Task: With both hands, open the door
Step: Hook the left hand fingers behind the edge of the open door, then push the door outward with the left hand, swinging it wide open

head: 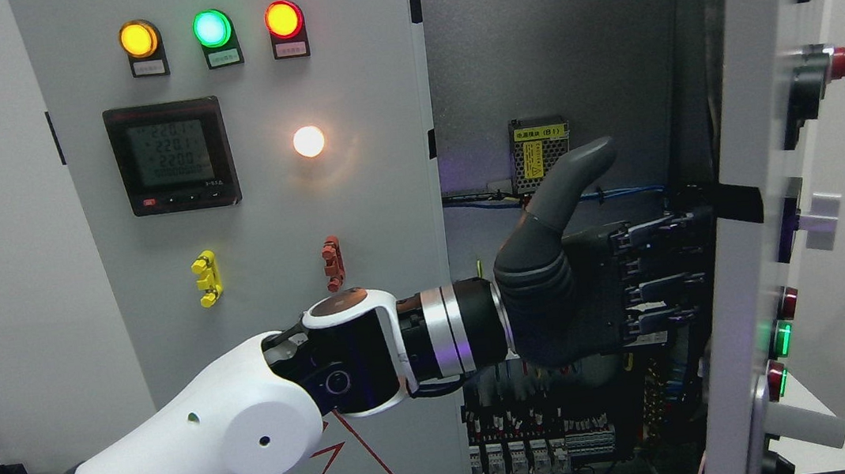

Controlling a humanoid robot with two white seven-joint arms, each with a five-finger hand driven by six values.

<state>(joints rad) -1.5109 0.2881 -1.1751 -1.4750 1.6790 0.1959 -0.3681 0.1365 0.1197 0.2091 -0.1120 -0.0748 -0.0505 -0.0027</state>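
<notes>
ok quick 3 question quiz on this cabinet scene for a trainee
1. True or false: the right door is shut.
2. Which hand reaches to that door's edge?
A. left hand
B. right hand
3. Fill in: the three lit lamps on the left door are amber, ____ and red.

Key: 1 false, it stands swung open. 2 A, its arm enters from the left. 3 green.

Your left arm (176, 448) comes in from the lower left and reaches across toward the right, wrist straight. Your left hand (595, 281) is held edge-on, thumb (571, 180) raised and tilted right, fingers (658, 282) stretched out flat and level.
</notes>
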